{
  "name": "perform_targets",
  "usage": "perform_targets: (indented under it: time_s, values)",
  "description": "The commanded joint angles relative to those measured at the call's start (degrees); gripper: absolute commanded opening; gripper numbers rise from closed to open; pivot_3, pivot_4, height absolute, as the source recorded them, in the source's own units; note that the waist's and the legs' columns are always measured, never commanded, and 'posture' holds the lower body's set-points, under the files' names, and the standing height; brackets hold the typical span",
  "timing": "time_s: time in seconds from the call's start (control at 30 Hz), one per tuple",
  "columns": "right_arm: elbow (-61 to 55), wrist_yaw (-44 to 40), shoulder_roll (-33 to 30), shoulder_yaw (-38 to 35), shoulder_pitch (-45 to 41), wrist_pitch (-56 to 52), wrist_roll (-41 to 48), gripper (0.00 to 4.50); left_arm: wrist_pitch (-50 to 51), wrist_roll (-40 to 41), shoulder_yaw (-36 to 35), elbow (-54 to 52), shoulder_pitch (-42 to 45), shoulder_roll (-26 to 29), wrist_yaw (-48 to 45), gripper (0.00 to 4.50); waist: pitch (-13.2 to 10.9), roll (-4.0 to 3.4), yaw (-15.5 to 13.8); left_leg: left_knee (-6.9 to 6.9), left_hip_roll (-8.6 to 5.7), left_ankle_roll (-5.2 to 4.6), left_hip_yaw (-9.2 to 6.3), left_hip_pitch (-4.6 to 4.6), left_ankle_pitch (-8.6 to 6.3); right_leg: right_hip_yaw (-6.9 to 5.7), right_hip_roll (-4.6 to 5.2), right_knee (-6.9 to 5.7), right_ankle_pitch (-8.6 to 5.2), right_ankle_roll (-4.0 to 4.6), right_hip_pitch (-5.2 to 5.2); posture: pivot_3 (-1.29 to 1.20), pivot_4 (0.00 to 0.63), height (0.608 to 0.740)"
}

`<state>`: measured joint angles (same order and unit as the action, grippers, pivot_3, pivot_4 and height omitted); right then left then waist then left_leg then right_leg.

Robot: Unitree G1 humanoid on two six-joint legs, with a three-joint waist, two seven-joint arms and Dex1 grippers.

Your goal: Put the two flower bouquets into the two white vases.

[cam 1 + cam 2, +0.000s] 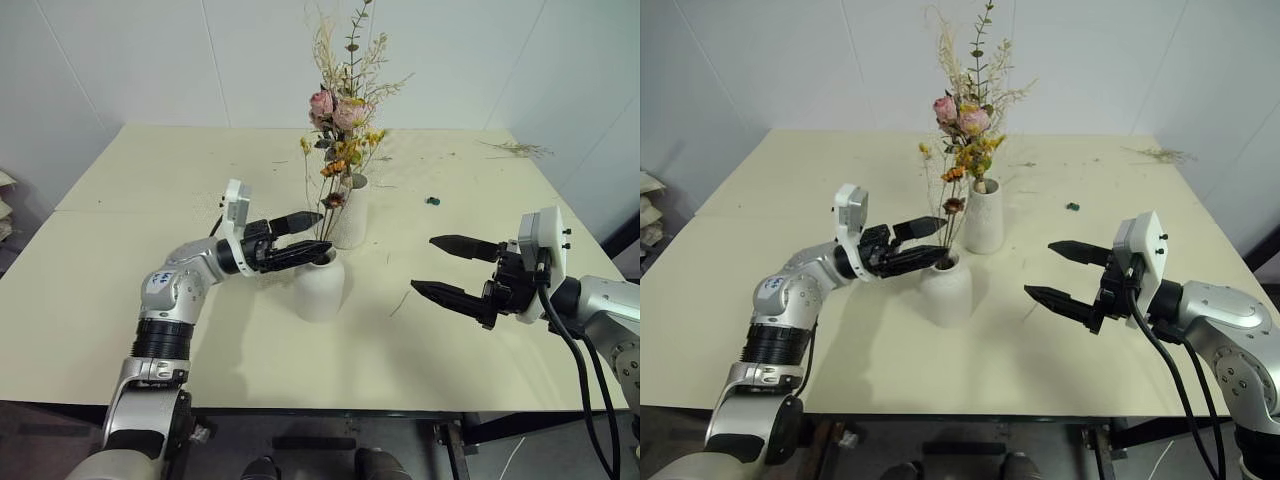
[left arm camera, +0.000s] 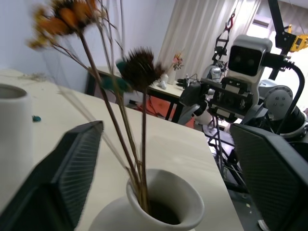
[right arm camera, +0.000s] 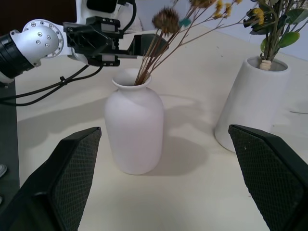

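Observation:
The larger bouquet of pink roses (image 1: 335,108) stands in the tall white vase (image 1: 348,222) at the table's middle. Just in front of it, the short round vase (image 1: 320,287) holds the thin yellow-orange bouquet (image 1: 952,175), whose stems (image 2: 130,154) lean against the rim of its mouth (image 2: 166,209). My left gripper (image 1: 323,235) is open just above that mouth, with a finger (image 2: 67,168) on either side of the stems and clear of them. To the right, my right gripper (image 1: 424,263) hangs open and empty above the table, facing both vases (image 3: 134,130).
A small green scrap (image 1: 432,201) lies right of the tall vase. Loose dried sprigs (image 1: 515,148) rest at the table's (image 1: 150,330) far right corner. White walls close in behind the table.

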<state>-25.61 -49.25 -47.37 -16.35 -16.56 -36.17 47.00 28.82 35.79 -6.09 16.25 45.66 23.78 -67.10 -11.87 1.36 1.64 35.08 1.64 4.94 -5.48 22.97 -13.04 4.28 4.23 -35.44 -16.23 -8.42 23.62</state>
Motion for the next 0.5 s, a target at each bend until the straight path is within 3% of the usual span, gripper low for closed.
perform_targets:
  time_s: [0.03,0.2,0.5]
  values:
    - [-0.89,-0.68,-1.31,-2.55,0.57,0.62,0.35,4.5,-1.11,0.68,-1.86,-0.99,1.7,3.23,-2.95,4.47,0.0,0.0,-0.07,0.0,0.0,0.0,0.0,0.0,0.0,0.0,0.0,0.0,0.0,0.0,0.0,0.0,0.15,0.74]
    - [-0.49,-1.34,-2.72,-3.36,1.41,0.43,0.04,4.5,-2.25,0.35,-3.27,1.55,2.75,7.59,-5.86,4.47,0.0,0.0,-0.09,0.0,0.0,-0.02,0.0,0.02,-0.01,-0.01,0.0,0.05,-0.01,0.02,-0.01,0.0,0.15,0.74]
    - [3.13,-4.7,-7.9,-10.54,8.3,0.07,-1.49,4.5,-25.32,-9.62,-6.57,22.9,3.42,18.0,-10.31,4.47,0.0,0.0,-0.09,-0.05,0.01,-0.14,0.05,0.01,-0.08,-0.02,0.01,0.07,-0.06,0.11,0.02,0.0,0.15,0.74]
